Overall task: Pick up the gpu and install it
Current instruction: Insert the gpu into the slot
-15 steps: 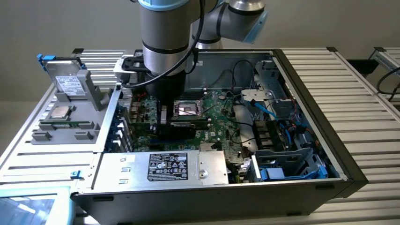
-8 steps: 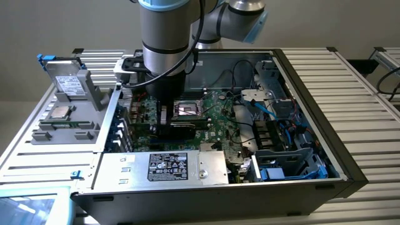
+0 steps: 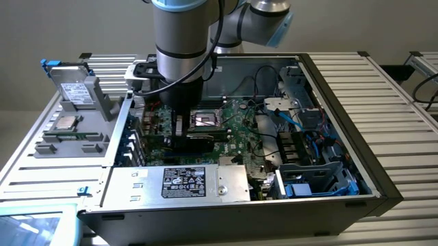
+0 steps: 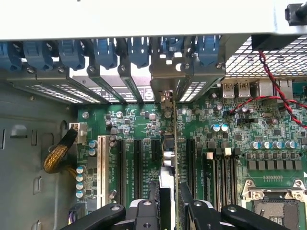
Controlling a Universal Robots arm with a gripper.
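The gpu (image 4: 169,158) appears edge-on in the wrist view, a thin card standing upright over the green motherboard (image 4: 139,124). Its metal bracket end (image 4: 164,93) sits at the rear slot openings of the case. My gripper (image 4: 171,194) is shut on the gpu, with one black finger (image 4: 154,194) on each side of the card. In the exterior view my gripper (image 3: 179,128) reaches down inside the open computer case (image 3: 342,128), just to the exterior view's left of the processor socket (image 3: 205,120). Whether the card's lower edge is seated in a slot is hidden.
Black expansion slots (image 4: 136,165) and a white slot (image 4: 101,163) lie beside the card, with blue latches (image 4: 103,50) above them. Red wires (image 4: 278,103) cross near the rear ports. Outside the case, a grey fixture (image 3: 75,138) holds a silver chip (image 3: 66,122).
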